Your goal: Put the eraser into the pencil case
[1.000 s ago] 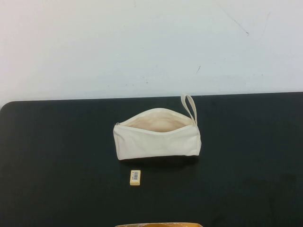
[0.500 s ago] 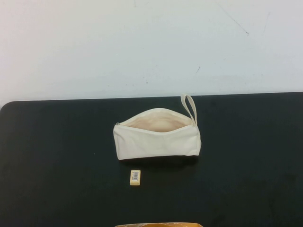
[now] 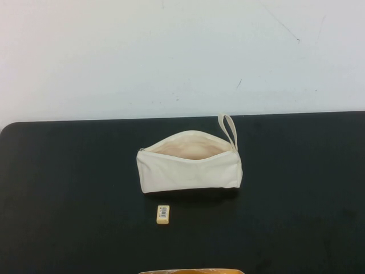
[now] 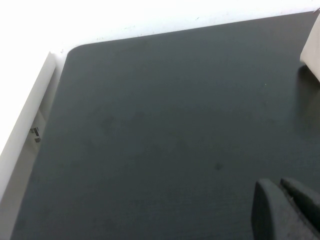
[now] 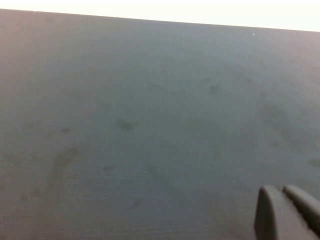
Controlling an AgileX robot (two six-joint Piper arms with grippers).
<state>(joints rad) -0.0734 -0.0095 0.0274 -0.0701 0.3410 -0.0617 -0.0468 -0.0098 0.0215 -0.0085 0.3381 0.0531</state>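
**Eraser beside the open pouch, both arms held back**

A cream-white fabric pencil case (image 3: 189, 162), oblong and boxy, lay near the middle of the black tabletop (image 3: 68, 188) in the high view. Its zip stood open along the top, showing a pale beige lining, and a small loop strap (image 3: 227, 129) stuck out from its right end toward the white wall (image 3: 171, 51) behind. One corner of the same pouch showed at the edge of the left wrist view (image 4: 311, 50).

The tiny pale yellow rectangular eraser (image 3: 163, 214), carrying a white barcode-like label, lay flat on the tabletop just in front of the pencil case, on the robot's side and below the pouch's left half. It sat near the pouch without touching it, outside the opening.

Neither arm appeared in the high view. The left claw (image 4: 287, 207) showed only in its own wrist camera, as two dark fingertips lying close side by side over bare black tabletop, far from the rounded left corner of the surface and apart from the pouch. It gripped nothing, and its fingers looked drawn together.

The right claw (image 5: 286, 212) appeared likewise only in its wrist camera, two dark fingertips pressed close together above bare tabletop, with nothing between them and no task object in sight there.

A strip of yellowish material (image 3: 191, 272) showed at the near edge of the high view; what it was could not be told.
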